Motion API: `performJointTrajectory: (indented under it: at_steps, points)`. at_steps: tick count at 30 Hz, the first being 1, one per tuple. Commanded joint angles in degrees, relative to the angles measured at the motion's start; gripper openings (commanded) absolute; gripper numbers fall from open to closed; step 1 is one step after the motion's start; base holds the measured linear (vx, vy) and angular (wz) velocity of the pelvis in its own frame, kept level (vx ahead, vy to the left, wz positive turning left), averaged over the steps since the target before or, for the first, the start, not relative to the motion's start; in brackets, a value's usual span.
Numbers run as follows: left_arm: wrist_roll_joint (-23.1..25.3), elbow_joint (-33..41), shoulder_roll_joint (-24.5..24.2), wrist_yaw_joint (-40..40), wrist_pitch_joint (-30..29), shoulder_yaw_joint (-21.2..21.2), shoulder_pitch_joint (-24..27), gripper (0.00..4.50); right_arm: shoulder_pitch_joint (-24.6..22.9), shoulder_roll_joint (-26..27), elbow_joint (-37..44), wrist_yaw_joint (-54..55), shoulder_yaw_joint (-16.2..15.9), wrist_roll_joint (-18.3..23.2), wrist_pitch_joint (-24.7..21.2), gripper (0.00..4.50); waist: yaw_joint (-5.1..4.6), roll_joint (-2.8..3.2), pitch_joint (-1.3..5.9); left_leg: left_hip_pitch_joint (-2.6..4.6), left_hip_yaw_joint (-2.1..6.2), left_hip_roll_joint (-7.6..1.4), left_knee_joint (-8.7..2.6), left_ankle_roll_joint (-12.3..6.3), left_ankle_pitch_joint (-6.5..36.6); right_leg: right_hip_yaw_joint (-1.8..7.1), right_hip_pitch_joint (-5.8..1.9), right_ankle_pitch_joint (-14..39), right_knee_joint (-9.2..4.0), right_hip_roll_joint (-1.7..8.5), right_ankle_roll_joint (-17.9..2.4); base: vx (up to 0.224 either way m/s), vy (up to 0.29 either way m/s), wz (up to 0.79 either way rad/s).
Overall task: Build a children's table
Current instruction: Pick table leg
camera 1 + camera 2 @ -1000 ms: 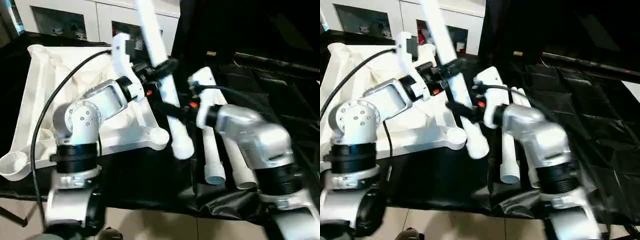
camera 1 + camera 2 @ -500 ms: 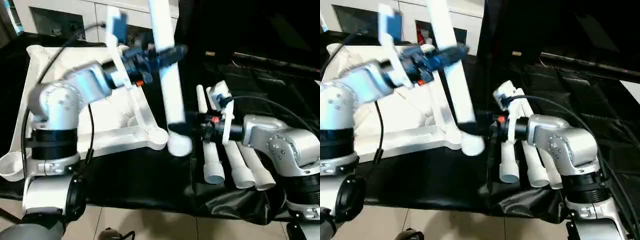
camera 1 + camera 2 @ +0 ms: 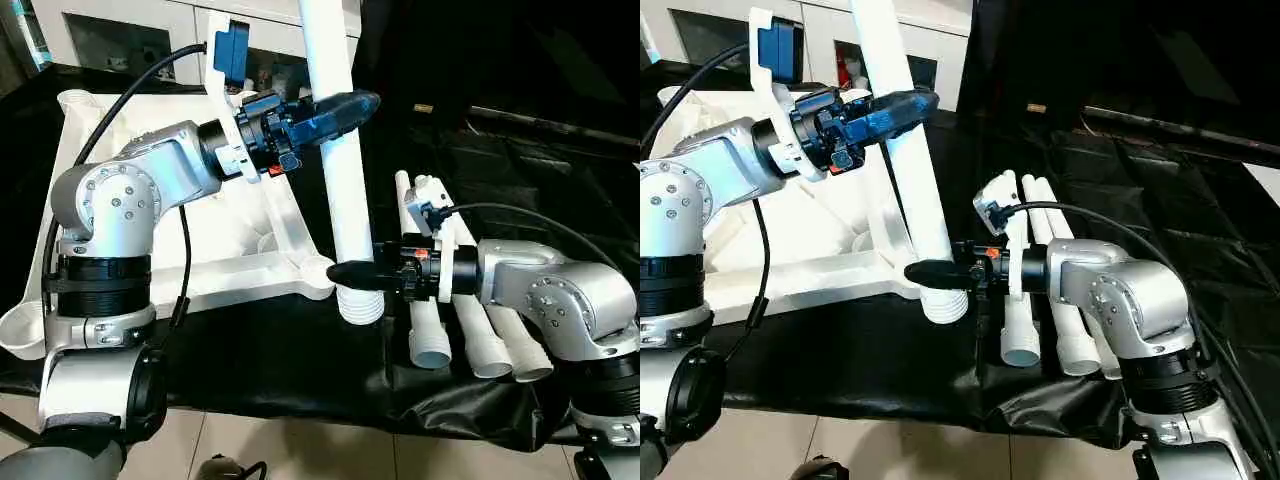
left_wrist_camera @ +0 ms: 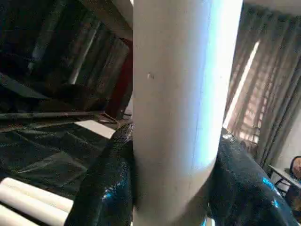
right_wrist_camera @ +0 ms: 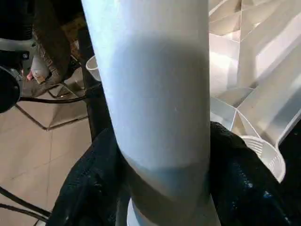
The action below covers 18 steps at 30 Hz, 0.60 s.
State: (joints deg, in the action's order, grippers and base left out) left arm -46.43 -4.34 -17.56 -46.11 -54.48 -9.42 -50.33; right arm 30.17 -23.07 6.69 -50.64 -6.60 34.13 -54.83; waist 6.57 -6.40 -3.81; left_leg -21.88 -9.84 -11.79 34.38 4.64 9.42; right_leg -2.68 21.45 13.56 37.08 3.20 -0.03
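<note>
Left eye view: leg (image 3: pixel 335 130) upright, its ribbed end just beside the tabletop's (image 3: pixel 150 270) near corner socket (image 3: pixel 318 272).
I have the left gripper (image 3: pixel 345 103) pinching it high and the right gripper (image 3: pixel 352 274) clasping it near the bottom; uneven pushing could tilt it and miss that socket.

Both pincers (image 3: pixel 340 105) (image 3: pixel 345 275) clamped, arms forward

Beside the tabletop's (image 3: pixel 215 230) near corner socket (image 3: pixel 318 272): the upright leg (image 3: pixel 340 190), held in the air. Crowding the black-draped work table's (image 3: pixel 300 350) front edge: three spare legs (image 3: pixel 470 335). Lying bare: the cloth between.
</note>
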Motion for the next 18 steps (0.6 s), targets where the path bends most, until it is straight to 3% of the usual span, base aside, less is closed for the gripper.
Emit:
performJointTrajectory:
  at_steps: [1, 4, 6, 7, 9, 18]
  points:
    - [0.4, -0.1, 0.8, 2.0, -0.1, 0.2, -0.9, 2.29, -0.1, 0.3, -0.1, 2.0, 2.4, 0.5, 0.3, 2.07, 0.03, 1.3, 4.45, 1.49, 0.14, -1.4, -3.57, 3.35, 3.0, 2.41, -2.8, -7.3, -3.28, 4.15, -12.4, 0.0, 0.0, 0.0]
    - [2.1, 0.5, 2.7, 5.9, 0.5, 0.9, 0.0, 2.51, 0.6, 2.2, -0.9, 4.9, 3.3, -0.4, 1.7, 2.02, 0.05, 1.34, 4.5, 1.52, 0.17, -1.48, -3.57, 3.45, 3.0, 2.41, -2.8, -7.5, -3.33, 4.24, -12.5, 0.0, 0.0, 0.0]
    - [6.5, 2.5, 5.1, 12.8, 1.5, 3.2, 1.8, 2.77, 1.3, 4.0, -1.3, 7.6, 4.1, -1.1, 2.7, 1.98, 0.09, 1.32, 4.46, 1.51, 0.22, -1.63, -3.64, 3.73, 3.3, 2.39, -2.8, -7.4, -3.32, 4.29, -12.3, 0.0, 0.0, 0.0]
    - [7.3, 3.0, 6.1, 15.1, 1.1, 3.6, 2.4, 2.86, 1.6, 4.5, -1.4, 8.4, 4.2, -1.3, 2.9, 1.97, 0.09, 1.59, 4.52, 1.5, 0.26, -1.67, -3.62, 3.84, 3.4, 2.4, -2.86, -7.6, -3.23, 4.33, -12.2, 0.0, 0.0, 0.0]
    - [7.6, 4.0, 7.8, 17.9, 0.2, 3.6, 3.4, 2.9, 2.0, 5.2, -1.6, 9.5, 4.3, -1.8, 3.5, 1.96, 0.06, 1.24, 4.49, 1.42, 0.2, -1.44, -3.57, 3.69, 2.9, 2.47, -3.01, -7.7, -3.41, 4.21, -11.5, 0.0, 0.0, 0.0]
    - [8.6, 7.0, 9.0, 22.9, -1.6, 4.1, 5.1, 2.91, 3.4, 6.6, -2.4, 12.3, 4.4, -2.8, 4.5, 1.94, -0.13, 1.21, 4.46, 1.43, 0.27, -1.34, -3.58, 3.67, 2.9, 2.45, -2.98, -7.3, -3.49, 3.93, -10.1, 0.0, 0.0, 0.0]
